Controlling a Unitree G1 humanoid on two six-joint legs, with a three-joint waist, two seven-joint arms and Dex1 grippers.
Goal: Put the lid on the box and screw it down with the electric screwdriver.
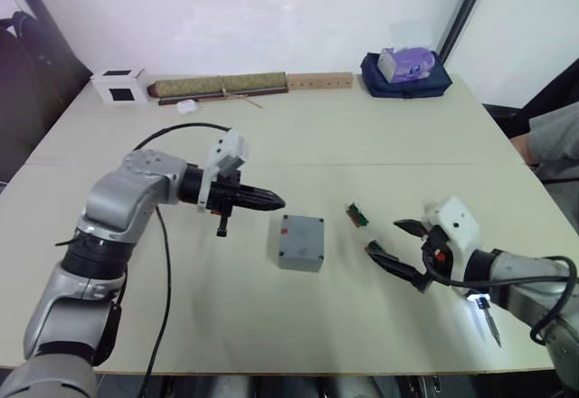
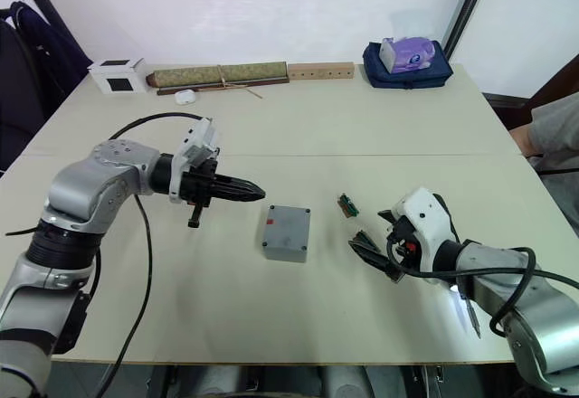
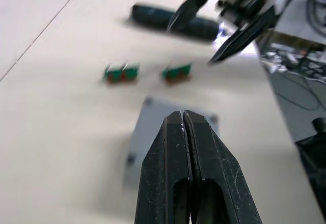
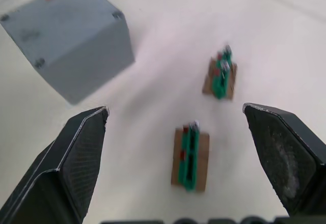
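Since the box (image 2: 287, 232) already wears its lid (image 2: 289, 222), rigid and light by the look of it, the screwdriver (image 2: 468, 309) to its right probably wants a mid-barrel grip. Left gripper (image 2: 255, 189) pressed together left of the box; right gripper (image 2: 374, 236) spread wide between box and screwdriver.

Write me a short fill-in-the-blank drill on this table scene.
1. The lid sits on the box, with a small ____ mark on top.
2. The left hand is ____.
3. The right hand is open above a ____ strip.
4. The screwdriver lies on the ____.

Missing words: red; shut; green; table
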